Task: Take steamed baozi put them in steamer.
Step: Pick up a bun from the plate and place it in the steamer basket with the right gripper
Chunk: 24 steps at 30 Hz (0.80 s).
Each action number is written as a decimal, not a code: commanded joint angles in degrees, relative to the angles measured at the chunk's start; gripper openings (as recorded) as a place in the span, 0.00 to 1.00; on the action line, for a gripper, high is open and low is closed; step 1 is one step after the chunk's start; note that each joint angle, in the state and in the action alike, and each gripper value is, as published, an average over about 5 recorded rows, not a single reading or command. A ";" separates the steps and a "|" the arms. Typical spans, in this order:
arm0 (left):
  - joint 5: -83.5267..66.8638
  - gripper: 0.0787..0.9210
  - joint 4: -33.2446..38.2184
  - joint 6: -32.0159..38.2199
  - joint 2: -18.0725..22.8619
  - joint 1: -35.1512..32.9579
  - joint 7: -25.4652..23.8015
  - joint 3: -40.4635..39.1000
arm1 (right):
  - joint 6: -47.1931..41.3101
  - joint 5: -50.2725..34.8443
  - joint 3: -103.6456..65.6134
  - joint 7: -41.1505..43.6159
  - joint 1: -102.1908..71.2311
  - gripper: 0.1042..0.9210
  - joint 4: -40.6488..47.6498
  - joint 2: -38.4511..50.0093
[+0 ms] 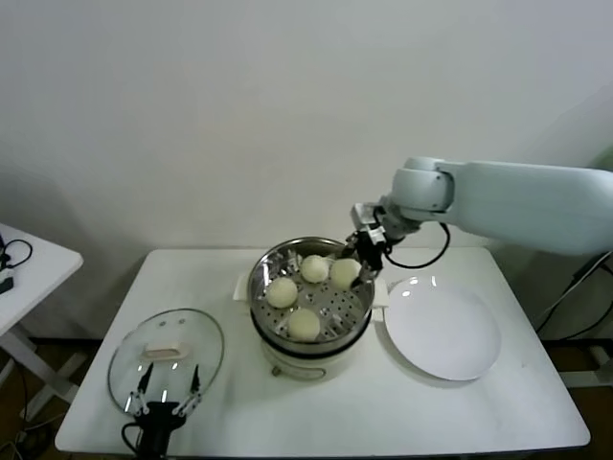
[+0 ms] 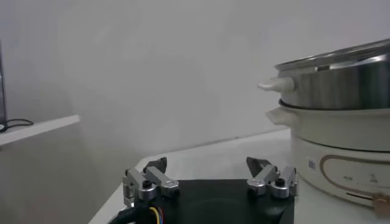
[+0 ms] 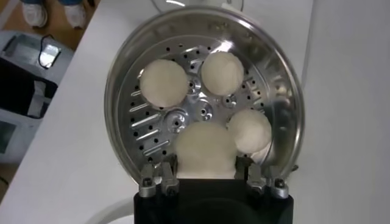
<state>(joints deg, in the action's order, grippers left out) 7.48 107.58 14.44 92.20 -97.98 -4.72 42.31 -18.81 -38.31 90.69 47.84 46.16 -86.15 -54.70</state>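
right wrist view: right gripper [image 3: 206, 173] hugs 4th baozi [image 3: 205, 149] over steamer [image 3: 122, 73]

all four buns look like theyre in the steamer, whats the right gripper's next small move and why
Probably lower the bun a little further, then open to release it. The right gripper is coming down into the steamer with its fingers either side of the fourth baozi, which is still held above the perforated floor, higher than the other three. The white plate is bare, so nothing is left to fetch. The left gripper waits by the glass lid.

Four baozi [image 1: 304, 325], one steamer [image 1: 263, 264], one plate [image 1: 443, 331], one glass lid [image 1: 167, 356].
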 commanded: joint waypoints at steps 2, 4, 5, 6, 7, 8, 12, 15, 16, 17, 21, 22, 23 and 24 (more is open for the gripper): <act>0.11 0.88 -0.35 -0.06 2.80 0.16 -0.05 -0.05 | -1.74 6.11 -3.97 -2.32 -10.93 0.64 5.39 -2.49; 0.14 0.88 -0.45 -0.10 2.80 0.25 -0.04 -0.02 | -1.73 6.35 -4.57 -2.35 -12.11 0.65 6.07 -2.58; 0.15 0.88 -0.49 -0.12 2.80 0.29 -0.05 0.00 | -1.74 6.43 -4.87 -2.37 -12.63 0.65 6.33 -2.66; 0.15 0.88 -0.51 -0.14 2.80 0.32 -0.06 0.02 | -1.76 6.41 -5.11 -2.38 -13.02 0.65 6.51 -2.78; 0.15 0.88 -0.51 -0.16 2.80 0.33 -0.08 0.03 | -1.76 6.39 -5.29 -2.37 -13.33 0.65 6.61 -2.92; 0.15 0.88 -0.51 -0.18 2.80 0.34 -0.09 0.05 | -1.76 6.36 -5.46 -2.35 -13.60 0.65 6.65 -3.06; 0.16 0.88 -0.51 -0.22 2.80 0.35 -0.14 0.11 | -1.71 6.14 -5.62 -2.20 -13.81 0.66 6.56 -3.52; 0.13 0.88 -0.47 -0.20 2.80 0.34 -0.13 0.18 | -1.69 6.04 -5.59 -2.07 -13.78 0.66 6.76 -3.76; 0.12 0.88 -0.43 -0.20 2.80 0.33 -0.13 0.21 | -1.67 6.07 -5.55 -2.04 -13.77 0.66 6.88 -3.81; 0.10 0.88 -0.40 -0.20 2.80 0.32 -0.13 0.23 | -1.63 6.09 -5.51 -1.94 -13.74 0.67 6.98 -3.84; 0.06 0.88 -0.23 -0.20 2.80 0.26 -0.13 0.27 | -1.36 6.30 -5.18 -1.60 -13.52 0.68 6.90 -3.80; 0.06 0.88 -0.17 -0.20 2.80 0.24 -0.13 0.25 | -1.34 6.34 -5.22 -1.68 -13.49 0.68 6.83 -3.77; 0.06 0.88 -0.10 -0.21 2.80 0.21 -0.14 0.23 | -1.33 6.32 -5.30 -1.80 -13.47 0.69 6.79 -3.75; 0.06 0.88 -0.04 -0.21 2.80 0.18 -0.15 0.21 | -1.34 6.12 -5.50 -1.89 -13.43 0.71 6.78 -3.71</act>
<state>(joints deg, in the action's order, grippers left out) 7.58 107.36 14.24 92.20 -97.70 -4.84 42.58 -20.06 -32.72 85.99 46.12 34.28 -80.04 -58.12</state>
